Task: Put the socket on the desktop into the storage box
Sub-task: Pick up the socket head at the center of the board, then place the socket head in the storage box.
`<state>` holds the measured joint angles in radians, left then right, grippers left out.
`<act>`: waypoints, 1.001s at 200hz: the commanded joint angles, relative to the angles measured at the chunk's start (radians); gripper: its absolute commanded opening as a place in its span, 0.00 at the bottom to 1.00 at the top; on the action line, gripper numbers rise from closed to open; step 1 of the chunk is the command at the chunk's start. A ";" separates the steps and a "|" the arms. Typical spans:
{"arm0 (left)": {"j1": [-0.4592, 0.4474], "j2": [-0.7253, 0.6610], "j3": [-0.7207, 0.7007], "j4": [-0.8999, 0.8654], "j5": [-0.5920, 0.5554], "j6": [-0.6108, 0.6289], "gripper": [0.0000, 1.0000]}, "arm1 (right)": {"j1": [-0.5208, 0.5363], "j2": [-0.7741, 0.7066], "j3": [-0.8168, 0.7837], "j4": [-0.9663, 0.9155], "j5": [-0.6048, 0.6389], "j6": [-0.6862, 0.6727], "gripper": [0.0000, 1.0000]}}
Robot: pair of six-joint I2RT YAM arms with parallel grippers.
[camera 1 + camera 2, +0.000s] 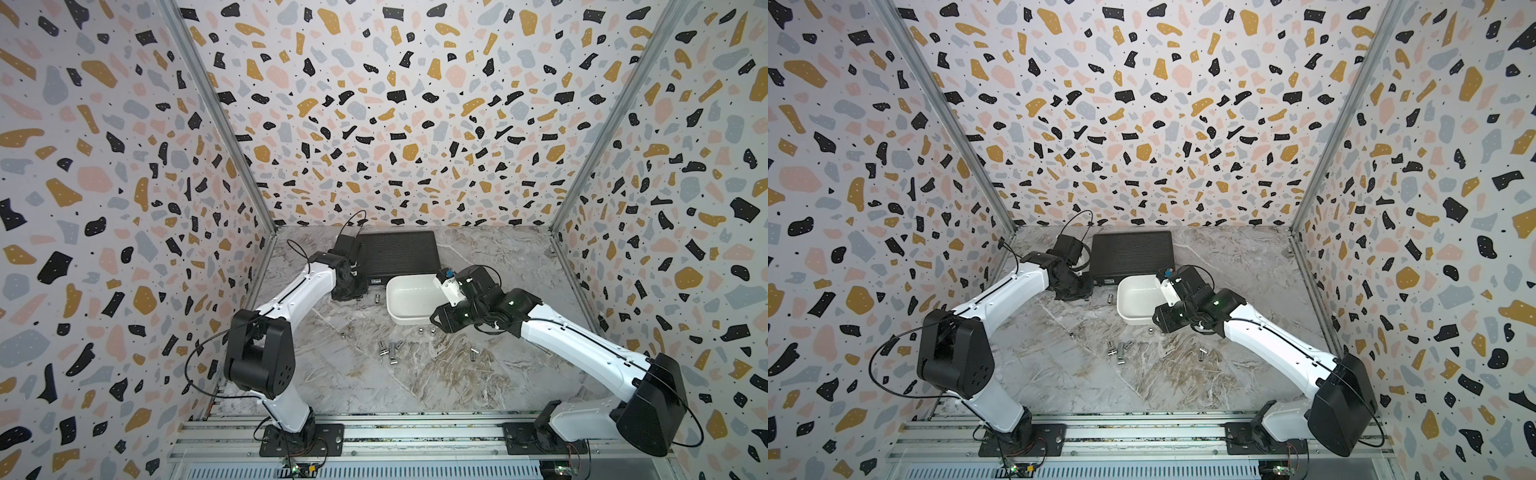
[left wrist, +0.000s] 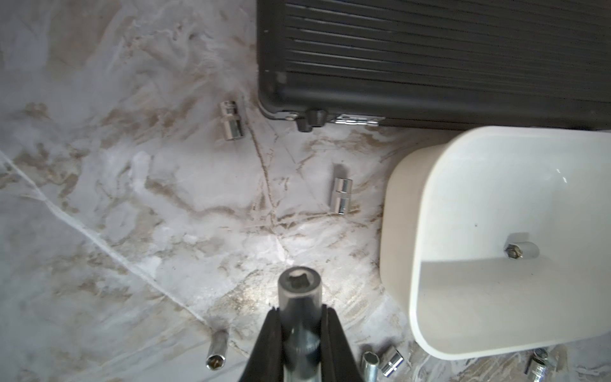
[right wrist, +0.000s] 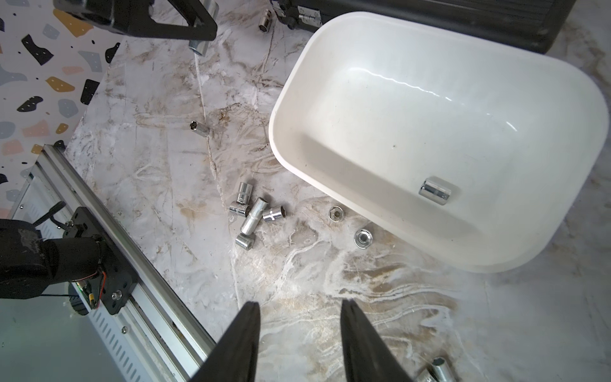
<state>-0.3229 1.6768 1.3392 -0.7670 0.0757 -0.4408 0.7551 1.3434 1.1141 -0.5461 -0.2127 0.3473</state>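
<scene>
My left gripper (image 2: pixel 300 309) is shut on a long dark steel socket (image 2: pixel 299 291) and holds it a little above the desktop (image 1: pixel 457 374), left of the storage box (image 1: pixel 409 297). The box is a white shallow tub (image 2: pixel 463 297) with one short socket (image 3: pixel 434 191) lying inside. My right gripper (image 3: pixel 299 304) is open with nothing between its fingers, hovering over the desktop by the box's near side. Several loose sockets lie in a cluster (image 3: pixel 251 215) on the desktop, and two more (image 3: pixel 335 212) stand close to the box wall.
A black ribbed flat case (image 1: pixel 397 253) lies behind the box, touching its far corner. Two short sockets (image 2: pixel 232 120) (image 2: pixel 342 195) lie between the case and my left gripper. Terrazzo walls close in three sides, and an aluminium rail (image 1: pixel 374 432) runs along the front.
</scene>
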 commanded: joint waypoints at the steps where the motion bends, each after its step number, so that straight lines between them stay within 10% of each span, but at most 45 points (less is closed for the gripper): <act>1: -0.049 -0.013 0.048 -0.018 0.023 -0.005 0.00 | 0.004 -0.016 0.033 -0.032 0.019 0.015 0.45; 200: -0.273 0.329 0.298 -0.011 0.003 -0.036 0.02 | -0.011 -0.085 -0.040 -0.065 0.075 0.018 0.45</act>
<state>-0.5922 1.9862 1.6032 -0.7811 0.0959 -0.4828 0.7498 1.2938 1.0771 -0.5812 -0.1505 0.3622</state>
